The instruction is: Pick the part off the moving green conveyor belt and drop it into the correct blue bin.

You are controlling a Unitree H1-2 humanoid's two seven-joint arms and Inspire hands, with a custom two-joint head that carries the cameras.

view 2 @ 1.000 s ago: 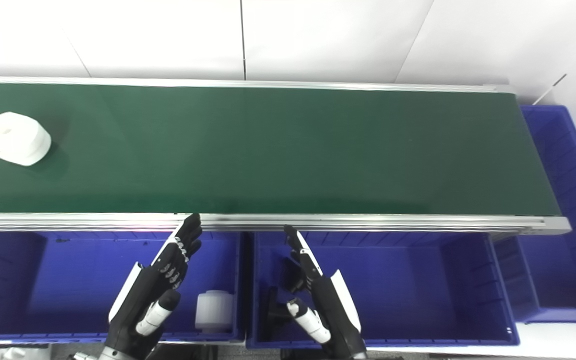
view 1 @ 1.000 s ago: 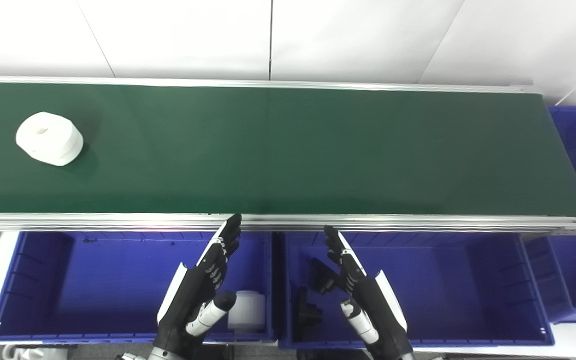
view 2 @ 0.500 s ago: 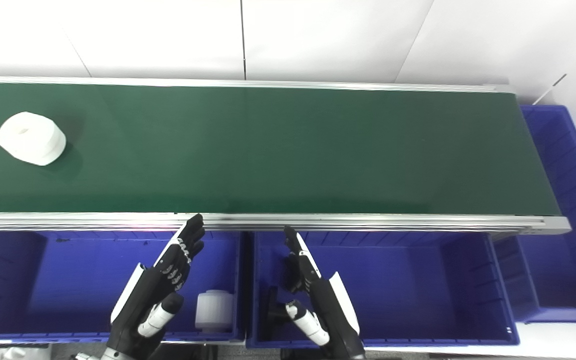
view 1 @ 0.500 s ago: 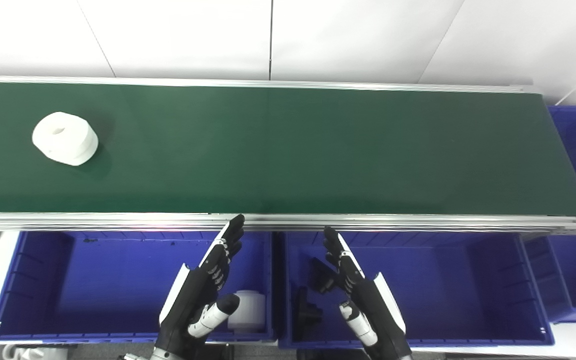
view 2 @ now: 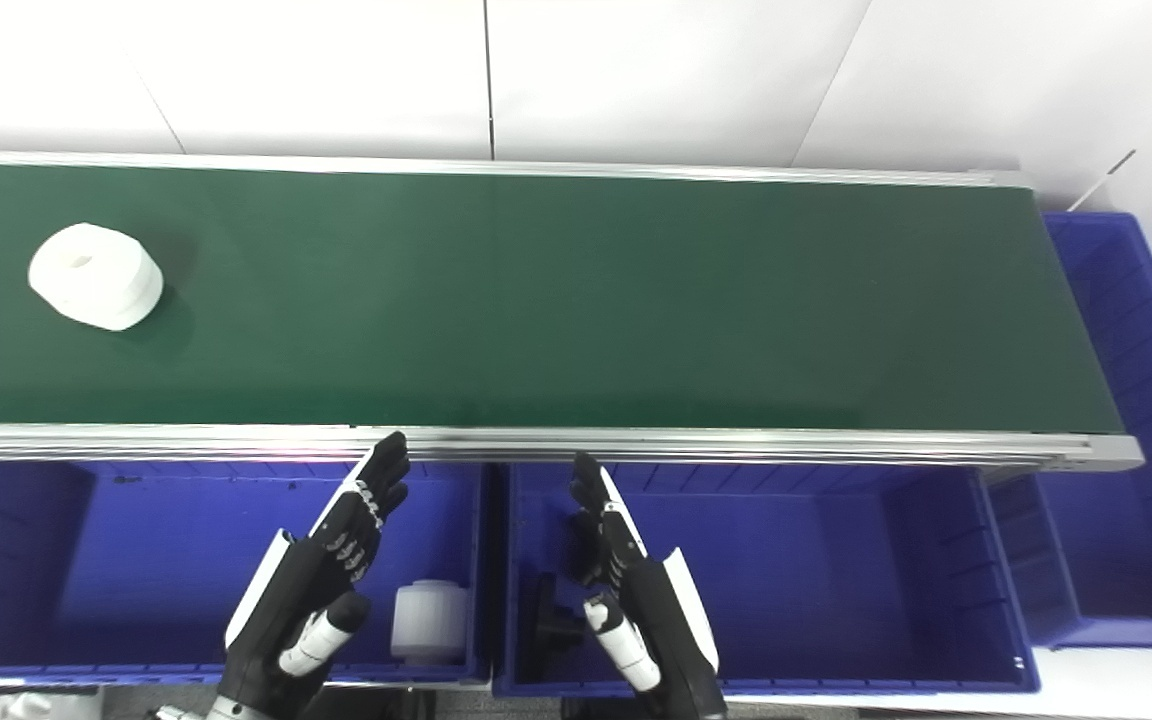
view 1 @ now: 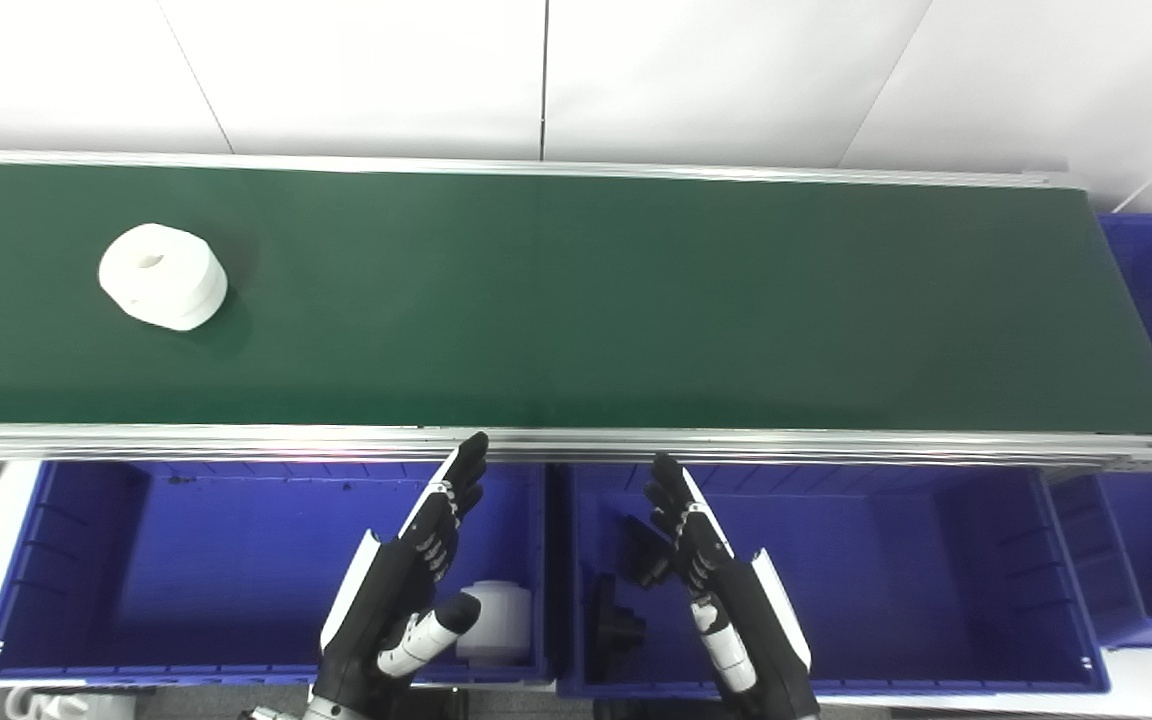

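Currently white part [view 1: 163, 290] sits at belt's [view 1: 636, 300] 9 o'clock end, both hands [view 1: 406, 580] [view 1: 726, 590] splayed, empty, over bins [view 1: 86, 560] at 6.

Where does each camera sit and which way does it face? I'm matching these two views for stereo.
Left eye view: on the head, looking down at the green conveyor belt, white part and blue bins; left hand and right hand show.
Right eye view: beside it, a little to the right, facing likewise; both hands show.
Shared: the same scene, drawn further left in the right eye view.
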